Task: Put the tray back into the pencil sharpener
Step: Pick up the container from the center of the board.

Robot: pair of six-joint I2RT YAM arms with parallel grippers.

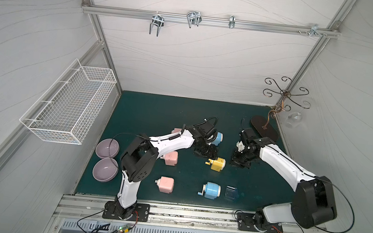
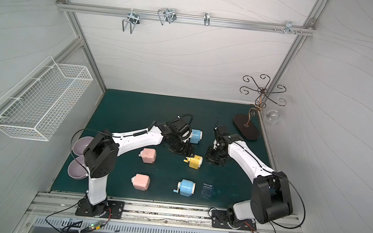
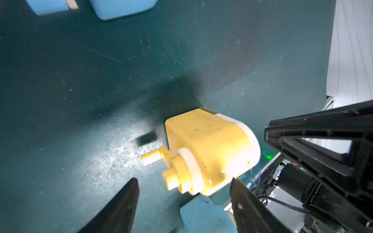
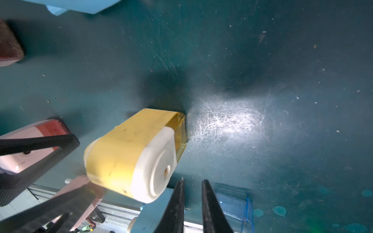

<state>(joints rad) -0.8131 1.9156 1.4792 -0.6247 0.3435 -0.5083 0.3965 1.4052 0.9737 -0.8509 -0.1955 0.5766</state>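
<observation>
The yellow pencil sharpener (image 1: 217, 164) (image 2: 195, 161) lies on its side mid-mat, crank toward the left arm. A translucent yellow tray (image 4: 180, 133) sits inside its end. My left gripper (image 3: 183, 181) (image 1: 205, 151) hovers open just behind it, one finger on each side and neither touching it. My right gripper (image 4: 193, 181) (image 1: 238, 161) hangs beside the sharpener's white end. Its fingers stand a narrow gap apart with nothing between them. A clear blue tray (image 1: 231, 192) (image 4: 232, 201) lies loose next to a blue sharpener (image 1: 212, 190) near the front.
Pink sharpeners (image 1: 171, 158) (image 1: 166, 184) lie left of centre, and another blue sharpener (image 1: 217, 138) sits behind the left wrist. Two purple bowls (image 1: 107, 147) stand at the left edge. A wire basket (image 1: 70, 107) hangs on the left wall. A wire stand (image 1: 264, 127) is at the back right.
</observation>
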